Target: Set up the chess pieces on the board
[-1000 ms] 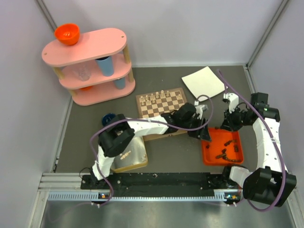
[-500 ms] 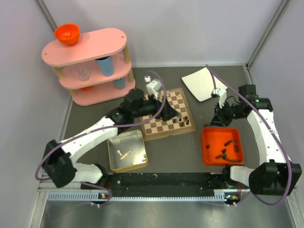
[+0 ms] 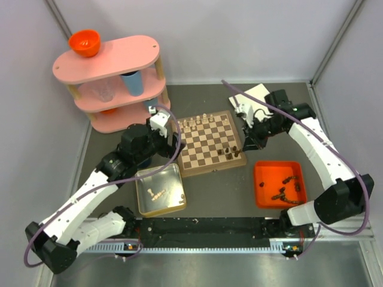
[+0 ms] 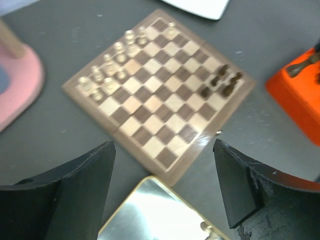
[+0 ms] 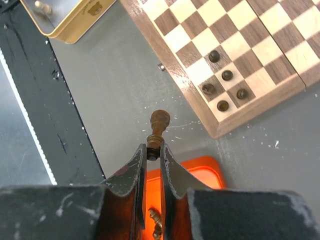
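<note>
The board (image 3: pixel 206 146) lies mid-table, with pale chess pieces (image 3: pixel 194 123) along its far edge and several dark chess pieces (image 3: pixel 231 152) at its near right corner. My right gripper (image 5: pixel 153 152) is shut on a dark piece (image 5: pixel 160 121) and holds it above the table, just off that corner of the board (image 5: pixel 225 45). In the top view the right gripper (image 3: pixel 247 142) hovers beside the board's right edge. My left gripper (image 4: pixel 165 185) is open and empty, above the gap between the board (image 4: pixel 160 100) and the tin. It also shows in the top view (image 3: pixel 173 133).
An orange tray (image 3: pixel 258 185) with several dark pieces sits at the near right and shows below my right fingers (image 5: pixel 200 172). A silver tin (image 3: pixel 139 194) with a few pale pieces sits at the near left. A pink shelf unit (image 3: pixel 114 66) stands far left; white paper (image 3: pixel 256 103) lies far right.
My left arm has swung from the board's right side back across to its left. My right gripper has moved from the orange tray to the board's near right corner.
</note>
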`<control>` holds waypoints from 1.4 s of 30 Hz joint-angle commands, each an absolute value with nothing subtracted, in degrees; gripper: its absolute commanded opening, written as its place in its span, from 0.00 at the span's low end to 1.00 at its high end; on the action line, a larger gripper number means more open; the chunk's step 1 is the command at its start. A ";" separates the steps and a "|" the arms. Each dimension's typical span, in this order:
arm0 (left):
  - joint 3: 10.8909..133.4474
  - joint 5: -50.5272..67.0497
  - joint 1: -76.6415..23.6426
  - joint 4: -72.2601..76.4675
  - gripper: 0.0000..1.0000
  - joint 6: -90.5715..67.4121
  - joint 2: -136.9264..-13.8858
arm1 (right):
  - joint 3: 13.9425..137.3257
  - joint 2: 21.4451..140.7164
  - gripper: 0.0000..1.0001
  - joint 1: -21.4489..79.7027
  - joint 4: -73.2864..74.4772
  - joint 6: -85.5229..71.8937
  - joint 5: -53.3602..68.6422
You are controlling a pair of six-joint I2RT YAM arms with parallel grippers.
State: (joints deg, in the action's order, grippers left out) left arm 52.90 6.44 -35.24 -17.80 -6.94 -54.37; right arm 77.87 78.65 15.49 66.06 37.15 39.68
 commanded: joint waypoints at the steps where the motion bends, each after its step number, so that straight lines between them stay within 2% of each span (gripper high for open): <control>1: 50.37 -5.52 -35.07 -22.06 0.85 2.89 -49.23 | 84.45 82.87 0.00 21.61 66.09 36.30 36.65; 8: 44.66 -7.20 -35.07 -20.48 0.85 2.90 -43.34 | 91.31 89.47 0.00 26.36 68.99 38.31 38.67; 14: 41.84 -9.84 -35.07 -17.76 0.86 2.72 -39.39 | 96.50 95.27 0.00 30.93 70.58 39.81 32.53; 18: 39.91 -15.72 -35.07 -16.00 0.86 3.16 -35.87 | 100.01 98.69 0.00 34.53 70.58 39.82 24.98; 22: 38.59 -25.55 -35.07 -15.03 0.88 3.43 -31.57 | 103.00 102.82 0.00 36.47 70.84 38.94 21.36; 26: 37.36 -30.13 -35.07 -13.80 0.91 3.95 -28.31 | 105.38 106.69 0.00 38.84 71.01 38.06 18.81; 30: 36.39 -31.73 -35.07 -12.75 0.95 4.39 -26.28 | 107.75 110.55 0.00 39.72 71.36 37.35 17.14; 42: 36.12 -32.34 -34.98 -12.31 0.94 4.75 -24.52 | 110.30 116.10 0.00 42.80 72.07 36.56 15.64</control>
State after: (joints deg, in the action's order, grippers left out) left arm 36.38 -31.16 -35.22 -15.55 4.03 -25.41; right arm 107.09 114.48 40.93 71.44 37.30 16.25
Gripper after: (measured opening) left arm 0.945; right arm 0.096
